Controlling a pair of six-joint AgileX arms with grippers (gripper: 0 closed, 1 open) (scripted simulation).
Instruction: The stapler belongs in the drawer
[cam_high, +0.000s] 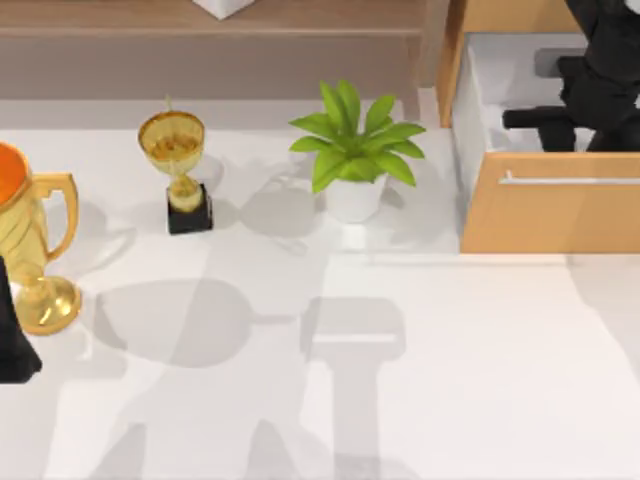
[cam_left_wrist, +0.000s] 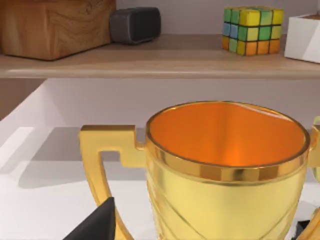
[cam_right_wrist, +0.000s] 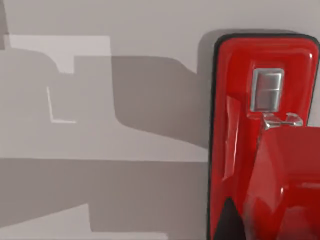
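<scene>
The glossy red stapler with a silver metal plate lies close under my right wrist camera on a white floor, casting a shadow beside it. In the top view my right gripper hangs inside the pulled-out drawer, whose tan front carries a thin silver handle. The arm hides the stapler there. My left gripper stays at the table's left edge next to a large gold trophy, open, with a dark fingertip beside the cup.
A small gold trophy on a black base and a potted plant stand at the back of the table. On the brown shelf sit a wooden block, a grey speaker and a colourful cube.
</scene>
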